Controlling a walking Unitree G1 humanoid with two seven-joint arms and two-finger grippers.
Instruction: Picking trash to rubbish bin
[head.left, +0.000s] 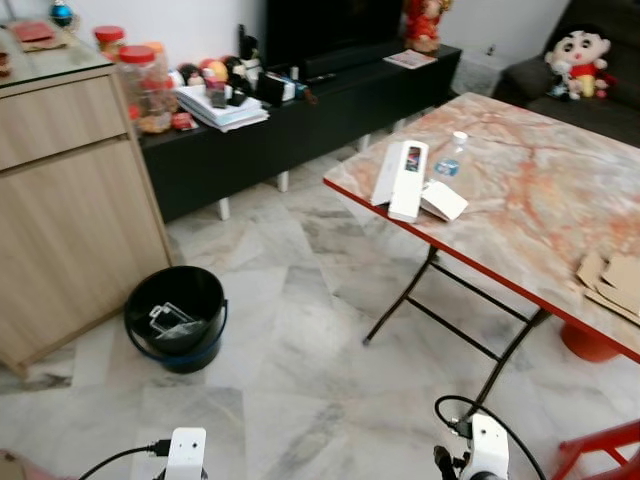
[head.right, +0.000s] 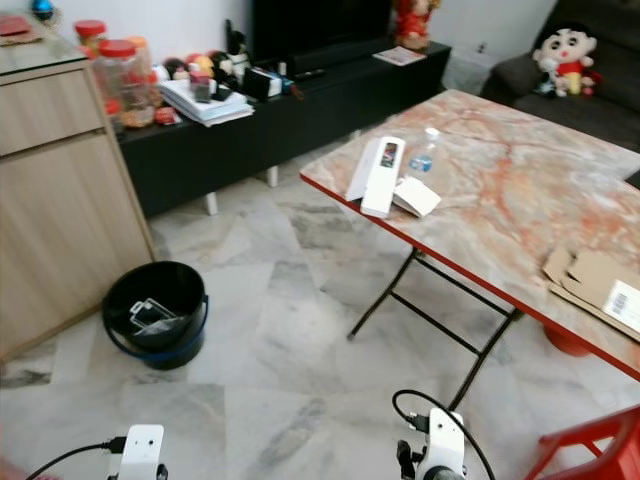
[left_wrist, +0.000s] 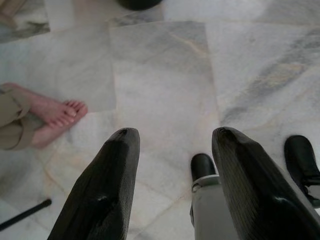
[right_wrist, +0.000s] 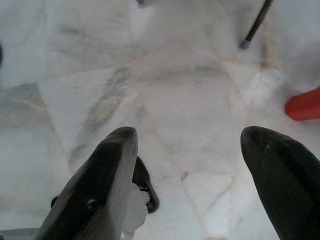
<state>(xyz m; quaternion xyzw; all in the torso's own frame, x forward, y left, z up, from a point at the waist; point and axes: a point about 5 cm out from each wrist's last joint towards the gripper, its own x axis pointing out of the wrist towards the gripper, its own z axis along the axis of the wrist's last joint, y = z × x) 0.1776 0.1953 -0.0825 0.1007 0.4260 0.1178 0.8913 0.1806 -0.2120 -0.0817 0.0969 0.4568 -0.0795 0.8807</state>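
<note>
A black rubbish bin (head.left: 177, 318) stands on the marble floor beside a wooden cabinet, with some clear trash inside it. On the marble-topped table (head.left: 540, 190) lie a long white box (head.left: 408, 180), a small white box (head.left: 443, 200), a plastic bottle (head.left: 452, 155) and flattened cardboard (head.left: 612, 280). Both arms hang low at the bottom of the eye views. My left gripper (left_wrist: 172, 137) is open over bare floor, holding nothing. My right gripper (right_wrist: 187, 132) is also open and empty above the floor.
The wooden cabinet (head.left: 60, 200) is at the left, a black TV bench (head.left: 300, 120) with clutter behind. Black table legs (head.left: 440, 300) reach the floor ahead. A red stool (head.left: 600, 445) is at the lower right. A person's bare feet (left_wrist: 55, 117) are near my left arm.
</note>
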